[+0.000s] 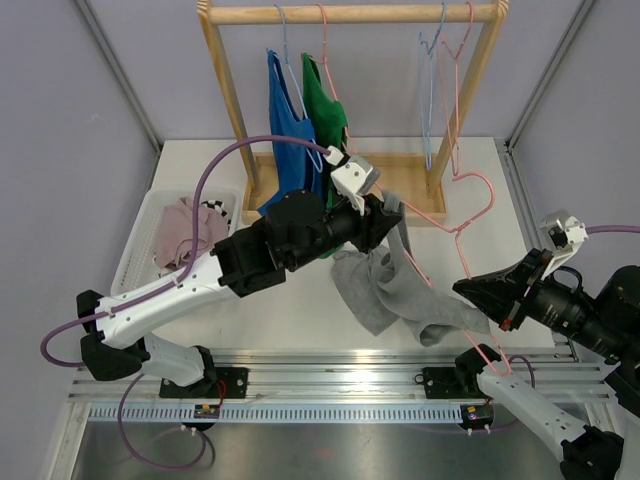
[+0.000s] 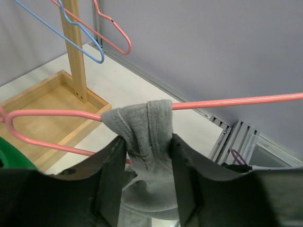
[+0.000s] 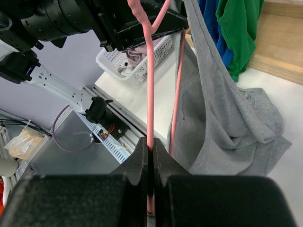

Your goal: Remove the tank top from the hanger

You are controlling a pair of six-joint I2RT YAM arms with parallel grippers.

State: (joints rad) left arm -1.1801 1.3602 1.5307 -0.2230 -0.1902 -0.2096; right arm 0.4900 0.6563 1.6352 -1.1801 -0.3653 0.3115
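At the near edge of the bench [image 1: 300, 310], the right gripper [image 3: 150, 150] has its jaws pinched tight on the thin wire of the pink hanger [image 3: 150, 94], evidently to anchor it so the cloth can be drawn off without the hanger following. Just beyond, the grey tank top [image 1: 385, 285] hangs from that hanger by a strap, with most of its body slumped in folds on the bench, so little weight seems to bear on the wire; whether the other strap is already free I cannot tell. Farther in, the left gripper [image 2: 149, 144] has its jaws closed on the bunched strap right where it loops over the hanger's arm, which I judge the sensible hold, since the loop must slide along the wire and round its bend to come off. Off to the left a white basket [image 1: 140, 240] holds other clothes, and at the back the wooden rack [image 1: 350, 12] carries a blue top [image 1: 285, 110], a green top [image 1: 325, 105] and bare hangers [image 1: 445, 60], all well apart from the work
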